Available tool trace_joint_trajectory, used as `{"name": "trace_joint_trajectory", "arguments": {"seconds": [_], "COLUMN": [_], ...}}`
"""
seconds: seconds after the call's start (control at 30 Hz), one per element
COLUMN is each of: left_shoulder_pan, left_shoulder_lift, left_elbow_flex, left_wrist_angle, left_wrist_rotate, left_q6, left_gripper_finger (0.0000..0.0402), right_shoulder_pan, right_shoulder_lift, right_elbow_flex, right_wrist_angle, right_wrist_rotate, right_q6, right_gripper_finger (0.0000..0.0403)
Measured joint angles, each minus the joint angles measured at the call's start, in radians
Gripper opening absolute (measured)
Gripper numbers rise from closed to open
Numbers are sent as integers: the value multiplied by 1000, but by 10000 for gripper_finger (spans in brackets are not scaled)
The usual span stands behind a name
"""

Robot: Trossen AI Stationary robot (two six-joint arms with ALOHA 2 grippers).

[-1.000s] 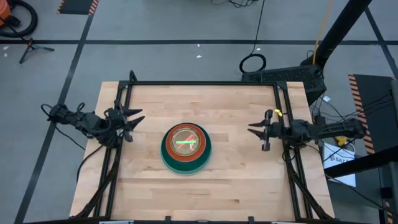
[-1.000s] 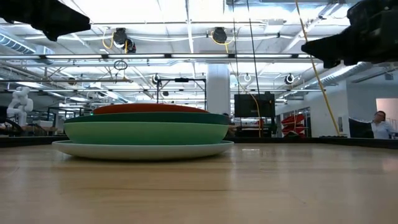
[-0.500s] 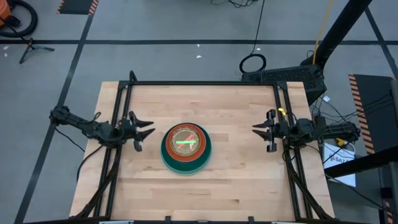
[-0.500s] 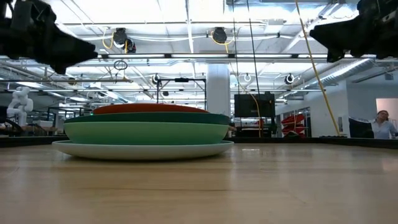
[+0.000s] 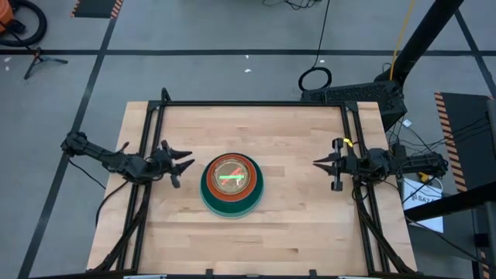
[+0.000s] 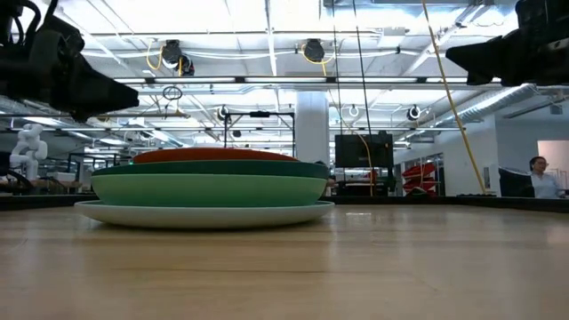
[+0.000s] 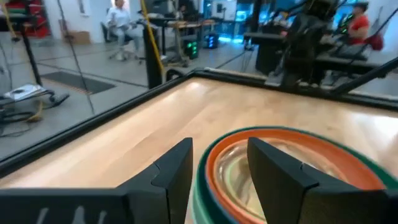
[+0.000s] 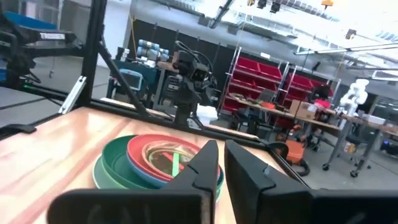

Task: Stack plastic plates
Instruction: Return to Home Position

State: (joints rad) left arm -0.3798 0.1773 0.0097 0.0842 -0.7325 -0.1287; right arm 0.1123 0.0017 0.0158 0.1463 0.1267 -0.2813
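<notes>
From where I stand, the job left is to fold both arms away to rest, and the thing to mind is the finished pile. The left gripper (image 5: 184, 160) hangs just left of the stack of round plastic plates (image 5: 232, 184), above the board, its two dark fingers spread with a clear gap and nothing between them. I would draw it straight back to the left and up, never sweeping across the rims. The right gripper (image 5: 318, 163) sits well off to the right, near the table's right rail, fingers parted only narrowly and likewise empty. It has an easy path out.

The stack stands in the middle of the pale butcher-block wooden table (image 5: 271, 232). Seen level, a wide pale shallow plate (image 6: 204, 213) lies lowest, touching the wood. On it rests a deep light green plate (image 6: 209, 188), then a dark green plate (image 6: 213, 168), and a smaller orange-red plate (image 6: 213, 155) peeks over the top. From above, translucent small plates nest inside the orange-red ring, with a lime streak showing. The pile looks level and centred.
</notes>
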Motion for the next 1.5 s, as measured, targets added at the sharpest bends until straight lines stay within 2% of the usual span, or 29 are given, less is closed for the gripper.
{"name": "trace_joint_trajectory", "arguments": {"seconds": [0.17,0.3,1.5], "left_shoulder_pan": [0,0,0], "left_shoulder_lift": [4,4,4], "left_elbow_flex": [0,1,1], "left_wrist_angle": [-18,-19,-21], "left_wrist_rotate": [-9,-9,-10], "left_q6": [37,76,72], "left_gripper_finger": [159,159,159], "right_shoulder_pan": [-1,-1,-1], "right_shoulder_lift": [0,1,7], "right_elbow_flex": [0,0,3], "right_wrist_angle": [-7,-80,-90], "right_wrist_rotate": [18,85,80], "right_q6": [-18,-23,-20], "right_gripper_finger": [10,7,9]}}
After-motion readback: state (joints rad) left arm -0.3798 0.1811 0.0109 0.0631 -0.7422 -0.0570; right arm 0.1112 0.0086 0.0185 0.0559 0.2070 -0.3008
